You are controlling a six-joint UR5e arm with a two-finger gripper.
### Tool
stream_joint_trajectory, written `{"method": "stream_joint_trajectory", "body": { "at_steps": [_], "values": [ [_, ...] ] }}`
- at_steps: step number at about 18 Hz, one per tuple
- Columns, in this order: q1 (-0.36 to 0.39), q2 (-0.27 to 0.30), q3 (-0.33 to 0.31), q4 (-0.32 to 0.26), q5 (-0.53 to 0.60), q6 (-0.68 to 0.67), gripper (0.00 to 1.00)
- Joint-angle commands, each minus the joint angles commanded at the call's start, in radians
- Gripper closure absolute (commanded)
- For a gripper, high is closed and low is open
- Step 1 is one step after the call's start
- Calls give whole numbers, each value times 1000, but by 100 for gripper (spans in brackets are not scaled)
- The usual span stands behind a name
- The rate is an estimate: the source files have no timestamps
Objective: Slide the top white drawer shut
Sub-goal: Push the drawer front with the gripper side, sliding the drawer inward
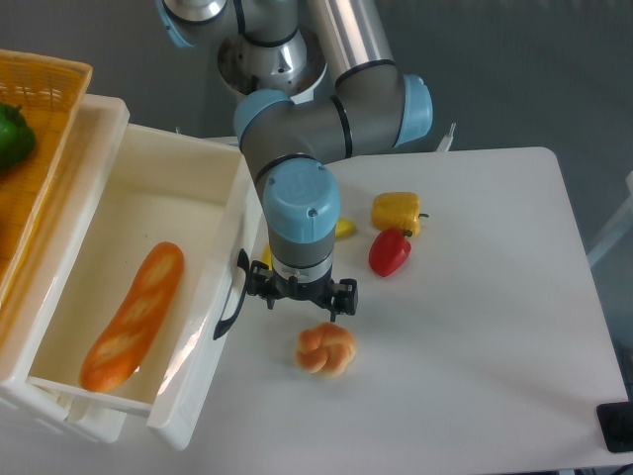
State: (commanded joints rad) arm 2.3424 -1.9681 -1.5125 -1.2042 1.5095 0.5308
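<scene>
Camera view: fixed, looking down on the white desk point(495, 327).
Top white drawer point(148, 228): glossy white plastic, deep and rectangular, pulled out at the desk's left edge; a black arched handle point(230, 305) sits on its flat front panel.
Inside the drawer: a long orange baguette point(132, 317).
Tool point(301, 297): just beside the handle, above a knotted bun point(325, 348); its fingers are wide open.
Back left corner: yellow woven basket point(40, 119).
</scene>
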Motion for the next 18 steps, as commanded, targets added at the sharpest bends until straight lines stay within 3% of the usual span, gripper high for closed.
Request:
{"method": "stream_joint_trajectory", "body": {
  "at_steps": [18],
  "values": [
    [-2,29,2,-75,-48,9,0]
  ]
}}
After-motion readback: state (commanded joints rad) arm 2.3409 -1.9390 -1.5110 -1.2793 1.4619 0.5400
